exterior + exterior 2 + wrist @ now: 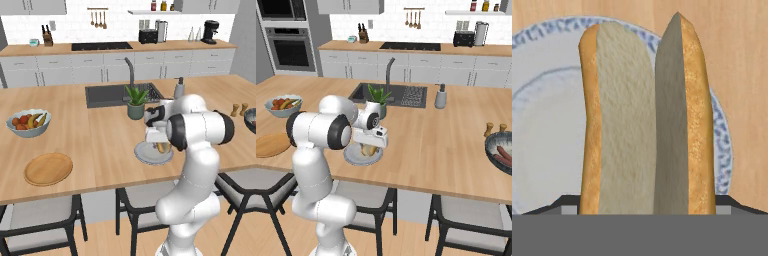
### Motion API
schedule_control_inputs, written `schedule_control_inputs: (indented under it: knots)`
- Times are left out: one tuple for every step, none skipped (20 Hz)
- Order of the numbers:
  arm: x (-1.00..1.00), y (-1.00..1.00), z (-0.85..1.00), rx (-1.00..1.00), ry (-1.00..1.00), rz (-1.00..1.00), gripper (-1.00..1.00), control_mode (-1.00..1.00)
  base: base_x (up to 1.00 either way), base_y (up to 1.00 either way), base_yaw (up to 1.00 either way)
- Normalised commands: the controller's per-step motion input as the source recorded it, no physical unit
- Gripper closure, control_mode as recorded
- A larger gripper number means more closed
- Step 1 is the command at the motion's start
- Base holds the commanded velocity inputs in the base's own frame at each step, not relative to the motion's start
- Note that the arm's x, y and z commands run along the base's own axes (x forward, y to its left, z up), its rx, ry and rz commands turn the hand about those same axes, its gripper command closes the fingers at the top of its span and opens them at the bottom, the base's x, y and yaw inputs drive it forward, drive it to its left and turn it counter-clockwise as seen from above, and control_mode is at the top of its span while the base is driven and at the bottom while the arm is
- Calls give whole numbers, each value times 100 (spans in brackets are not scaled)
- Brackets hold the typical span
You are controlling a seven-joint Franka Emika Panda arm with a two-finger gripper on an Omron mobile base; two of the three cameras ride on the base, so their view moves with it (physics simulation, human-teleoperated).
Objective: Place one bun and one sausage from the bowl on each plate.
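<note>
Hovering over grey-white plate (542,125) – fingers (724,202) apart (wide), split bun (642,125) between, no readable writing.

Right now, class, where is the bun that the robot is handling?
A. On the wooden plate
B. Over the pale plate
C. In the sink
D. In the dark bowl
B: the hand view shows the split bun right at the gripper, with the pale plate under it; the wooden plate lies bare, far to the left.
</note>
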Motion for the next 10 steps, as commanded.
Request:
schedule_control_inputs:
  knots:
    - [24, 0, -24, 0, 0, 0, 100, -100, 0, 0, 0]
    - [26, 0, -22, 0, 0, 0, 100, -100, 0, 0, 0]
    - [24, 0, -20, 0, 0, 0, 100, -100, 0, 0, 0]
    - [26, 0, -19, 0, 0, 0, 100, -100, 0, 0, 0]
    - [9, 0, -8, 0, 0, 0, -100, -100, 0, 0, 0]
    - [0, 0, 0, 0, 0, 0, -100, -100, 0, 0, 0]
    - [0, 0, 0, 0, 0, 0, -100, -100, 0, 0, 0]
    - [0, 0, 0, 0, 0, 0, -100, -100, 0, 0, 0]
    - [0, 0, 0, 0, 0, 0, -100, -100, 0, 0, 0]
    - [0, 0, 0, 0, 0, 0, -100, -100, 0, 0, 0]
